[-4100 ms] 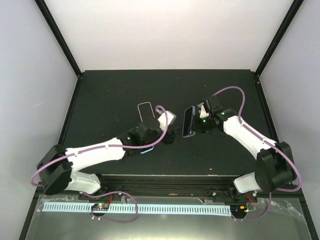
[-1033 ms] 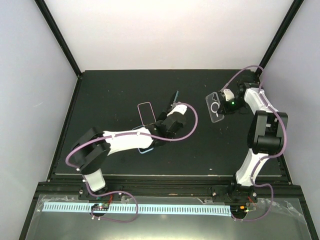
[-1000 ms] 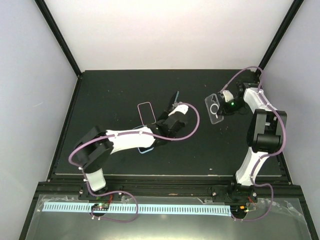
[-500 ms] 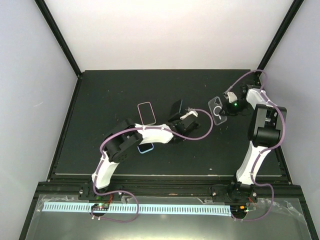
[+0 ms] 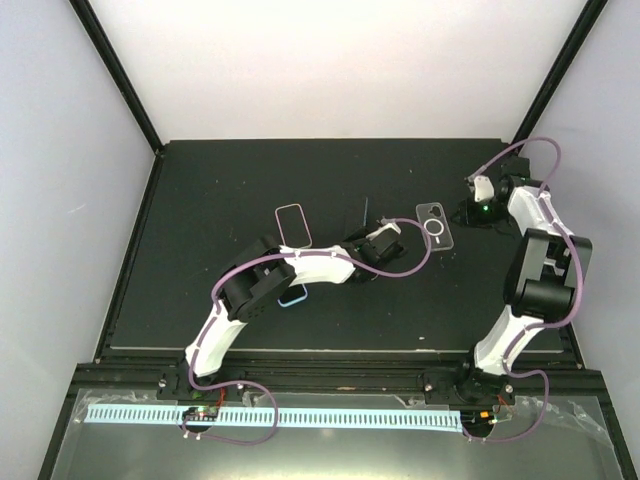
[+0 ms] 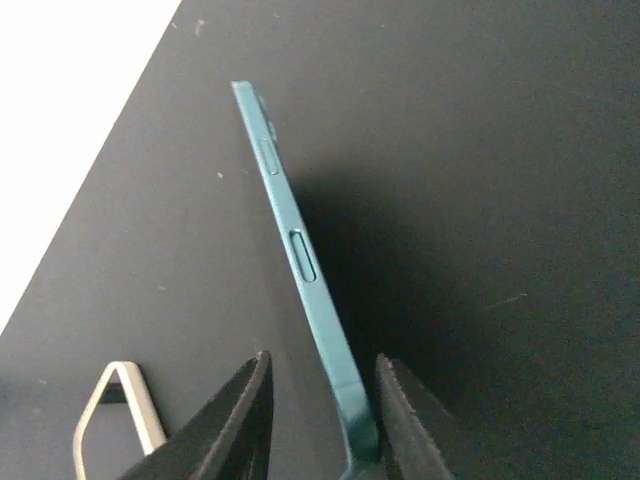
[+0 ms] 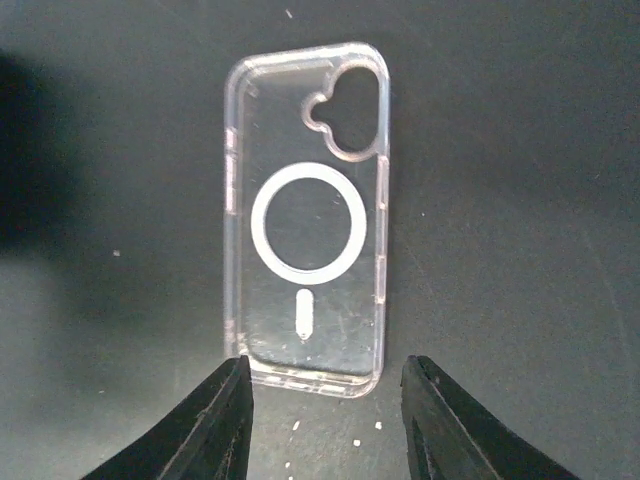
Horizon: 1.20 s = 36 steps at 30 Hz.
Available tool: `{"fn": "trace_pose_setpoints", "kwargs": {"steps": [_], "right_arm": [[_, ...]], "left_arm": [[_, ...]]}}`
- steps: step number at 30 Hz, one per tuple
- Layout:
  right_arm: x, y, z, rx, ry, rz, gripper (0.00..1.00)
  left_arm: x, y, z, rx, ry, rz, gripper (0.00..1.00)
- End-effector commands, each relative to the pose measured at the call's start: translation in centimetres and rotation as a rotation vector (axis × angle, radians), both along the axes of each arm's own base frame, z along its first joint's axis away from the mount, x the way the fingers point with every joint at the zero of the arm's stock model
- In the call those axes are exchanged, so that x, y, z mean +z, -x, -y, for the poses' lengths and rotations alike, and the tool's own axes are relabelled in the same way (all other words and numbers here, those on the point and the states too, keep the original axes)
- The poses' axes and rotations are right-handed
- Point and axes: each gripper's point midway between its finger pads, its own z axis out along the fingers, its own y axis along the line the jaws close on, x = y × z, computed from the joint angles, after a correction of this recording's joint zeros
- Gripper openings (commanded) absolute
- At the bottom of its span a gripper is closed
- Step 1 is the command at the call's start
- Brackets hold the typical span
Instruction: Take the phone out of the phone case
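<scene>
1. Right of the centre of the matte black tabletop (image 5: 220, 200), the clear plastic phone case with a white ring on its back (image 5: 434, 223) lies flat with nothing in it.
2. The right gripper (image 5: 468, 213) sits just beside the case's right side. In the right wrist view its fingers are spread wide. The case's plain end (image 7: 305, 220) lies between the fingertips without touching either, and the camera cut-out end points away.
3. The slim dark teal phone (image 5: 363, 215) is out of the case and a little to its left, turned on edge so that it shows only as a thin line from above.
4. The left gripper (image 5: 372, 238) is at the phone's near end.
5. In the left wrist view the teal edge of the phone (image 6: 300, 260), with its side buttons showing, runs down between the two fingers.
   - It rests against the right-hand finger (image 6: 410, 420) in that picture, and a clear gap remains to the other finger.
   - I cannot tell whether the jaws actually clamp it.
6. A pink-rimmed rounded rectangular case (image 5: 291, 225) lies flat left of the phone.
7. A pale blue-rimmed piece (image 5: 292, 296) shows partly from under the left arm.
</scene>
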Motion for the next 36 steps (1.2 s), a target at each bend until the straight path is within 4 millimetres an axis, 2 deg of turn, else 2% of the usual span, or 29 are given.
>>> {"fn": "trace_pose_setpoints", "kwargs": {"steps": [1,4,8,11,14,16,20,23,27,28,31,36], "right_arm": [[3.6,0.1,-0.4,-0.001,0.001,0.119,0.42],[4.8,0.9,-0.9,0.0,-0.017,0.146,0.42],[5.9,1.9,-1.6,0.0,-0.043,0.165,0.42],[6.9,2.4,-2.0,0.003,-0.055,0.189,0.42],[7.8,2.8,-2.3,0.005,-0.065,0.21,0.42],[8.4,3.1,-2.6,0.01,-0.077,0.224,0.42],[9.4,3.8,-3.3,0.024,-0.095,0.261,0.43],[10.4,4.5,-4.0,0.034,-0.106,0.293,0.44],[12.1,5.6,-5.4,0.072,-0.125,0.343,0.46],[12.6,6.0,-6.5,0.104,-0.137,0.355,0.48],[13.4,7.2,-8.0,0.156,-0.163,0.405,0.51],[12.3,8.6,-9.4,0.214,-0.207,0.471,0.54]], "left_arm": [[-0.4,0.1,1.1,-0.008,0.035,-0.037,0.34],[-0.4,0.1,1.4,-0.009,0.048,-0.044,0.42],[0.4,0.2,1.5,0.0,0.089,-0.052,0.6],[1.0,0.5,1.4,0.005,0.148,-0.08,0.67],[2.5,0.9,0.8,0.023,0.246,-0.117,0.74],[3.5,1.2,-0.3,0.051,0.319,-0.149,0.78],[5.4,2.3,-4.0,0.128,0.444,-0.199,0.86],[6.1,3.1,-7.5,0.213,0.517,-0.251,0.94],[5.4,4.2,-12.4,0.336,0.562,-0.348,0.99],[5.3,4.4,-13.6,0.365,0.567,-0.365,0.99],[5.0,5.2,-16.6,0.441,0.578,-0.403,0.99],[4.0,5.2,-19.8,0.534,0.624,-0.459,0.99]]}}
